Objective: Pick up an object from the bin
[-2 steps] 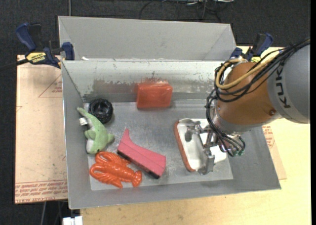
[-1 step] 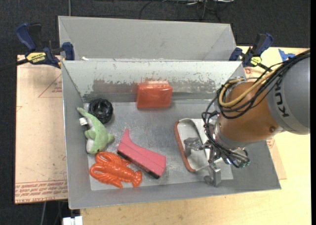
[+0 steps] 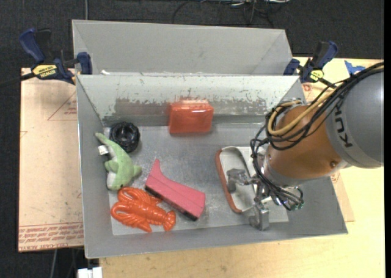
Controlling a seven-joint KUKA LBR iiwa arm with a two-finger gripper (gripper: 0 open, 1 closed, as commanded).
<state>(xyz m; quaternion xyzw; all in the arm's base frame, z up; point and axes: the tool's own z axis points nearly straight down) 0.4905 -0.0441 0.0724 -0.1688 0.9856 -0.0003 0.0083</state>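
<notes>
Grey metal bin (image 3: pixel 153 90), seen from above: the two-finger gripper (image 3: pixel 247 198) hangs low over the near right part of the floor. Its fingers (image 3: pixel 236 178) stand apart. One lies over the inside of a flat oval thing with a red-brown rim (image 3: pixel 220 176), the other just past that thing's near right end. Whether either finger touches the oval thing cannot be told, and nothing is seen clamped between them.

The oval thing's right side is hidden under the wrist, where an orange cover (image 3: pixel 302 151) is looped with black and yellow cables (image 3: pixel 305 109). That leaves its full outline, and what kind of thing it is, hard to make out. The grey arm (image 3: pixel 366 124) is cut off at the right edge.

Five other things lie well apart from the gripper. An orange-red block (image 3: pixel 190 118) sits against the middle of the far wall. A black round thing (image 3: pixel 125 136) lies at the far left, its shape too dark to read. Just near of it is a green and white soft toy (image 3: pixel 118 165). A pink wedge-shaped block (image 3: pixel 174 191) lies near the middle with a dark edge along its near side. An orange lobster toy (image 3: pixel 142 211) lies in the near left corner, close against the pink block's left end.
</notes>
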